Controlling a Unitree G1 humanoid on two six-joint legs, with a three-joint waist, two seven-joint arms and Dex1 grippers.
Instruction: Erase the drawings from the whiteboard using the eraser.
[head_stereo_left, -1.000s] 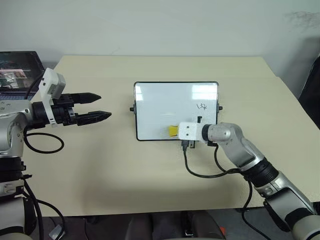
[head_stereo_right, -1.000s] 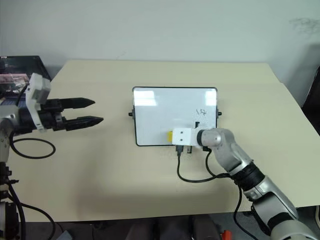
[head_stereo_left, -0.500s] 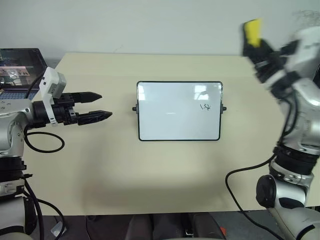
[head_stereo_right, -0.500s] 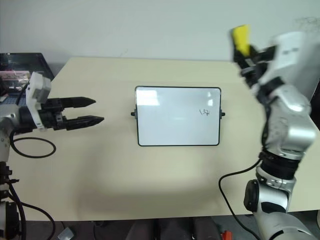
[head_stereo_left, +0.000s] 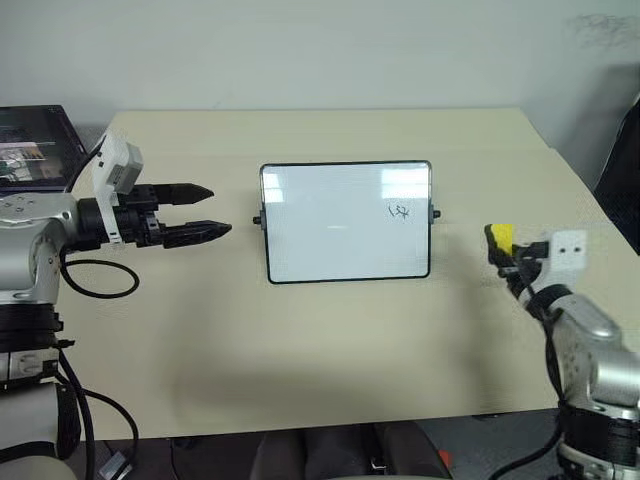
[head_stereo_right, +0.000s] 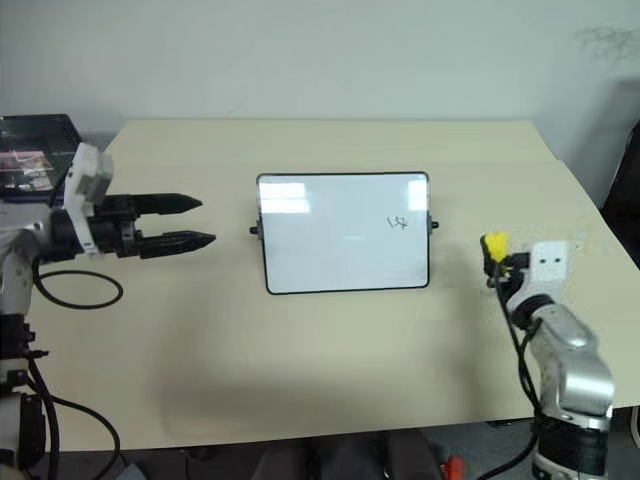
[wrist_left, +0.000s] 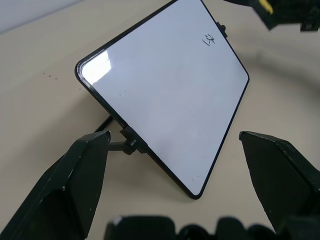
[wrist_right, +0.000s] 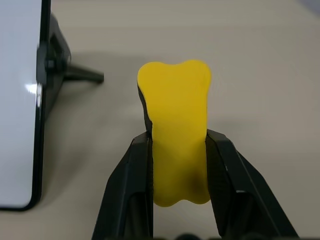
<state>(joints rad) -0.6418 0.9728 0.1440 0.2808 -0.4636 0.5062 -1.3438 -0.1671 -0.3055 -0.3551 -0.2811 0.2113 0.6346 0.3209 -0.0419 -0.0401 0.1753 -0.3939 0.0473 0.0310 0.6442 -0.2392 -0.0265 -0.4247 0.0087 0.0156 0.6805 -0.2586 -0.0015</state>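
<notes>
Right claw (wrist_right: 177, 150) grips the yellow eraser (wrist_right: 176, 130) beside the whiteboard (head_stereo_left: 345, 220); left claw (head_stereo_left: 205, 212) hangs open

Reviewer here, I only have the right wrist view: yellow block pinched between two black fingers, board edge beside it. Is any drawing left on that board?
Observer: Yes, one small black marker scribble remains on the glossy white dark-framed whiteboard.
Operator: Where is my hand relative to the board?
Observer: The right hand, shut on the small yellow eraser, is off the board's right side, apart from it.
Operator: And the other arm?
Observer: The left hand is open, left of the board.
</notes>
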